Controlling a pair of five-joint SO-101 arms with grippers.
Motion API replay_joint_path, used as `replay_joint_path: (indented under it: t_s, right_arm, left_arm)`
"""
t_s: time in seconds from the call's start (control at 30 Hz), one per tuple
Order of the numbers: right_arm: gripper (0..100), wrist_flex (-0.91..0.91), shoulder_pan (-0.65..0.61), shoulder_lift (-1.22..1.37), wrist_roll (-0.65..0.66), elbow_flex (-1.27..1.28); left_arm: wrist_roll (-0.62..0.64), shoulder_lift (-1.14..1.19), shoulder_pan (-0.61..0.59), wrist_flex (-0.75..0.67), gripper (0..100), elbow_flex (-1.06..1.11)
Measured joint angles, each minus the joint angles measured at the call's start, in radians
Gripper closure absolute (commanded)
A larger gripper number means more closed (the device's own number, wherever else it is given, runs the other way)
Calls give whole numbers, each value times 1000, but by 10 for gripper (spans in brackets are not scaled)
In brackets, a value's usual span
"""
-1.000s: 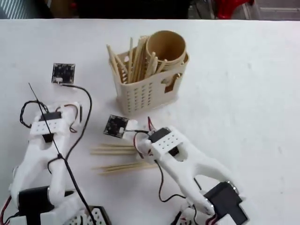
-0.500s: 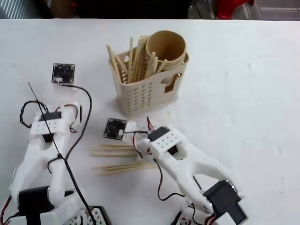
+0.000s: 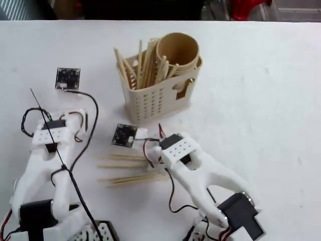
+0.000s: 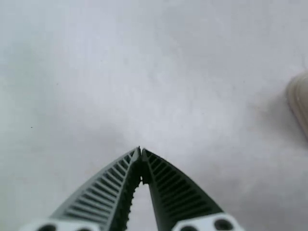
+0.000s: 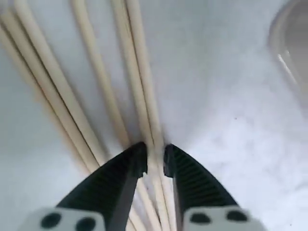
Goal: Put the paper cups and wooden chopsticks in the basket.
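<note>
A white slotted basket (image 3: 160,100) stands at the table's middle back. It holds a paper cup (image 3: 178,50) and several wooden chopsticks (image 3: 143,65) standing on end. Several more chopsticks (image 3: 123,163) lie flat on the table in front of the basket, seen close in the right wrist view as chopsticks (image 5: 101,82). My right gripper (image 5: 153,156) is down on them, its fingers closed to a narrow gap with two chopsticks between them. My left gripper (image 4: 140,151) is shut over bare table at the left.
Two small circuit boards on cables are mounted on the arms, one (image 3: 67,78) at the left and one (image 3: 125,134) just in front of the basket. Black cables trail over the left arm (image 3: 50,145). The table's right half is bare.
The right arm's wrist has shifted slightly over the loose chopsticks, and the upper bundle has stirred a little. The left arm has stayed still.
</note>
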Motion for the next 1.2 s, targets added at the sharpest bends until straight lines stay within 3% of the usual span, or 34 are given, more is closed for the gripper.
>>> replay_joint_path:
  t_s: [0.3,0.53,0.7,0.87,1.1,1.2]
  right_arm:
    - [973,100,83,-215,-38,15]
    - [765,103,38,-338,-43,64]
    - [692,103,-15,-209,-37,21]
    - [748,103,-28,-2,-37,-49]
    - [983,92,-32,146,-37,-144]
    - [976,91,-31,167,-37,-158]
  left_arm:
    - [0,0,0,0,976,0]
    - [0,0,0,0,976,0]
    - [0,0,0,0,976,0]
    - [0,0,0,0,976,0]
    - [0,0,0,0,976,0]
    - [0,0,0,0,976,0]
